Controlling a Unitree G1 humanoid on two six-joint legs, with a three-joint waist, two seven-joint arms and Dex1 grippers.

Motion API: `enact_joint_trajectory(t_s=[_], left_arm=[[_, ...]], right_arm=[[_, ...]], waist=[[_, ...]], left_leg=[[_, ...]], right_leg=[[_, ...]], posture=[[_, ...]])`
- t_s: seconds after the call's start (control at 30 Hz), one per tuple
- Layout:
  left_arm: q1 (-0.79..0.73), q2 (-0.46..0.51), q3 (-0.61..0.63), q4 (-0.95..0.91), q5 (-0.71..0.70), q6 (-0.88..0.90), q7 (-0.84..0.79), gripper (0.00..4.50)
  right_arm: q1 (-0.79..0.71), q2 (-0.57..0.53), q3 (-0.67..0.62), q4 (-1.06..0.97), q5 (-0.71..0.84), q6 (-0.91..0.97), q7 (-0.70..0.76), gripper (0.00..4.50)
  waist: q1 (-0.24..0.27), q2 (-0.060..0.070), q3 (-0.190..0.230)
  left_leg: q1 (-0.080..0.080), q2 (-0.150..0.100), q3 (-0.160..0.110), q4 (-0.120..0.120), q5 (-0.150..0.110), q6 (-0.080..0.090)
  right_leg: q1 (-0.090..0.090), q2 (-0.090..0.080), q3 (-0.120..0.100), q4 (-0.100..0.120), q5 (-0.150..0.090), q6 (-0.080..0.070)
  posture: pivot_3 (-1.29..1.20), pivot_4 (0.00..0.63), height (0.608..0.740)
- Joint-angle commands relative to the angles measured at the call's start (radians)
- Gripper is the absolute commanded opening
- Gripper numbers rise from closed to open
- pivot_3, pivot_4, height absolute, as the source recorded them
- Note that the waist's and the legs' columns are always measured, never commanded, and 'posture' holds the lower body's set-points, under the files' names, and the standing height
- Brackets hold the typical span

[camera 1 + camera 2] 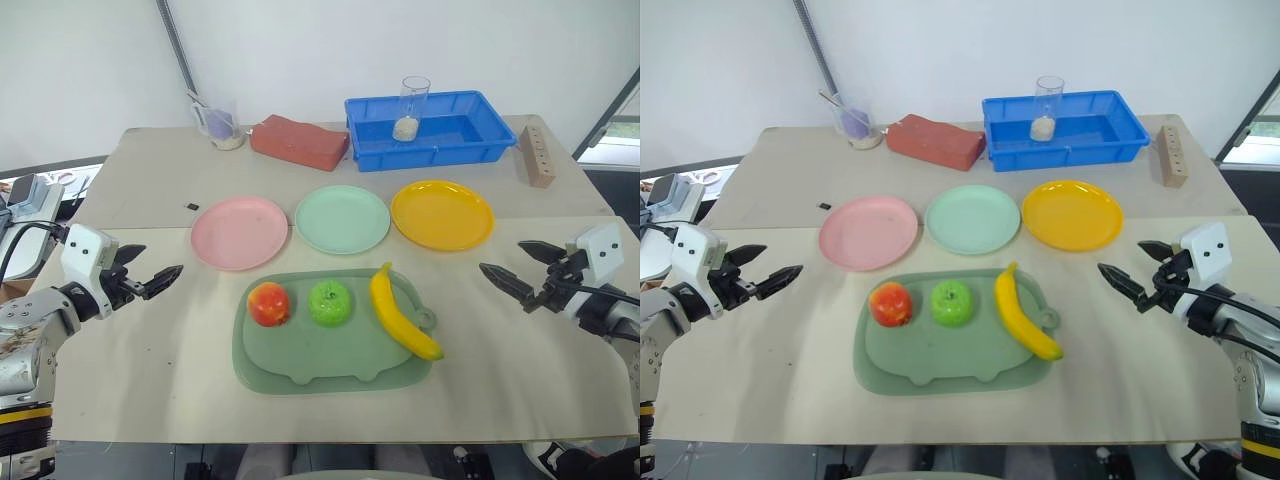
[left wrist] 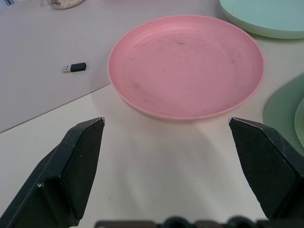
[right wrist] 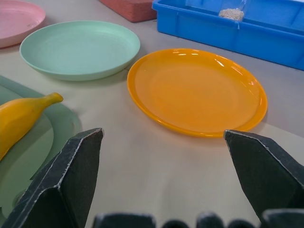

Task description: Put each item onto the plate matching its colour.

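In the left eye view we see the left end effector [image 1: 150, 275] at the left edge of the frame, its two black fingers spread wide with nothing between them, hovering over the worktop [image 1: 130, 360]. The right end effector [image 1: 515, 268] at the right edge is likewise spread and empty. At centre, the red-orange apple [image 1: 268, 303], the green apple [image 1: 330, 302] and the banana [image 1: 400, 312] lie side by side on the green tray [image 1: 330, 365]. Just above the tray, a row of plates: the pink plate [image 1: 240, 231] on the left, the mint green plate [image 1: 342, 219] in the middle, the yellow plate [image 1: 442, 214] on the right, all bare. Across the top of the frame are a red brick [image 1: 298, 141] and a blue bin [image 1: 430, 128].

In the left wrist view, we see the spread fingers [image 2: 78, 156] framing the pink plate, touching nothing; a small black dongle [image 2: 76, 67] lies near the plate.

In the right wrist view, the spread fingers [image 3: 76, 166] frame the yellow plate, with the banana's tip at the frame's left edge.
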Motion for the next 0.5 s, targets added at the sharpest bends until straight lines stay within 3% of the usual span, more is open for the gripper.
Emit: enact_joint_trajectory(t_s=[0.03, 0.17, 0.3, 0.5], left_arm=[[-0.042, 0.000, 0.018, 0.023, -0.013, -0.018, 0.012, 4.47], [-0.089, -0.011, 0.015, 0.074, 0.003, -0.049, 0.026, 4.47], [-0.132, -0.060, 0.060, 0.050, -0.075, -0.040, 0.037, 4.47], [-0.034, 0.035, 0.016, -0.062, -0.147, -0.009, -0.192, 4.47]], right_arm=[[-0.016, -0.007, -0.020, -0.014, 0.004, -0.029, 0.002, 4.50], [-0.035, -0.014, -0.007, -0.014, 0.004, -0.026, 0.007, 4.50], [-0.093, -0.013, 0.049, -0.017, 0.011, -0.017, 0.036, 4.50], [-0.194, -0.006, 0.150, -0.100, 0.085, 0.066, 0.093, 4.50]], waist=[[0.000, 0.000, 0.000], [0.001, 0.000, 0.000], [-0.001, -0.001, 0.000], [-0.011, -0.001, 0.000]], left_leg=[[0.000, 0.000, 0.000, 0.000, 0.000, 0.000], [0.000, 0.000, 0.000, 0.000, 0.000, 0.000], [0.001, 0.000, 0.000, 0.001, 0.000, 0.000], [0.004, 0.002, 0.000, 0.001, 0.001, 0.001]], right_leg=[[0.000, 0.000, 0.000, 0.000, 0.000, 0.000], [0.000, 0.000, 0.000, 0.002, 0.000, 0.000], [0.000, 0.000, 0.000, 0.005, 0.000, 0.000], [0.000, 0.004, 0.003, 0.007, 0.000, 0.000]], posture=[[0.00, 0.150, 0.740], [0.00, 0.150, 0.740], [0.00, 0.150, 0.740], [0.00, 0.150, 0.740]])
